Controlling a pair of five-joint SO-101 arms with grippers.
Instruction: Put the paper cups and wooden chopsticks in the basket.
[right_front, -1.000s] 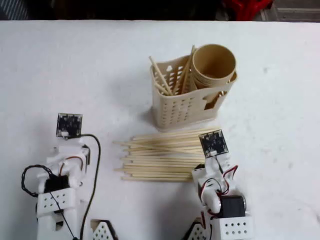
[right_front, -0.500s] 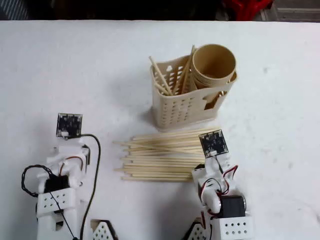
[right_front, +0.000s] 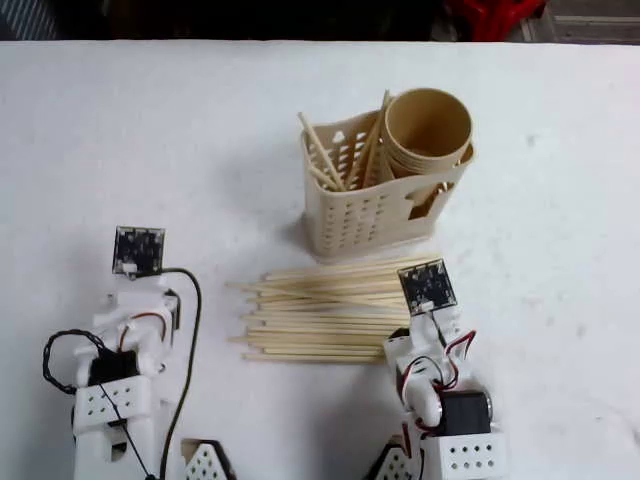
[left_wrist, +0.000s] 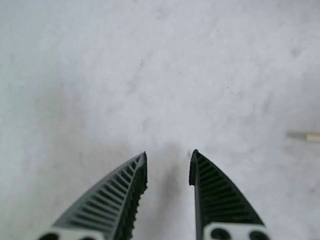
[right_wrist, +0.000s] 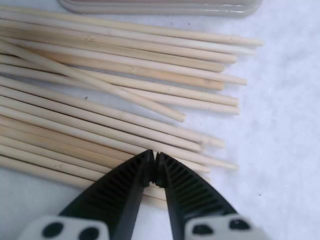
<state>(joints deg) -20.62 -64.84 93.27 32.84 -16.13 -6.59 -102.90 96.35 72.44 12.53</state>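
Wooden chopsticks (right_front: 320, 310) lie in a loose, roughly parallel pile on the white counter (right_front: 150, 130), at the centre of the high view, just below the cream perforated basket (right_front: 375, 215). The basket already holds stacked paper cups (right_front: 428, 125) in its right part and several chopsticks leaning in its left part. The right arm's fingers (right_wrist: 125, 192) are closed tip to tip directly over the lower edge of the pile, near the sticks' right-hand ends; no stick is visibly clamped between them. The left arm's fingers (left_wrist: 122, 192) are parted over bare counter at lower left, well apart from the pile. Step in hand, as judged: pick up a chopstick. Recommended procedure: open the right fingers, straddle one outermost stick across its length, grip inward from its end so it cannot pivot, lift clear of neighbouring sticks, then tilt it upright before lowering it into the basket's left part.
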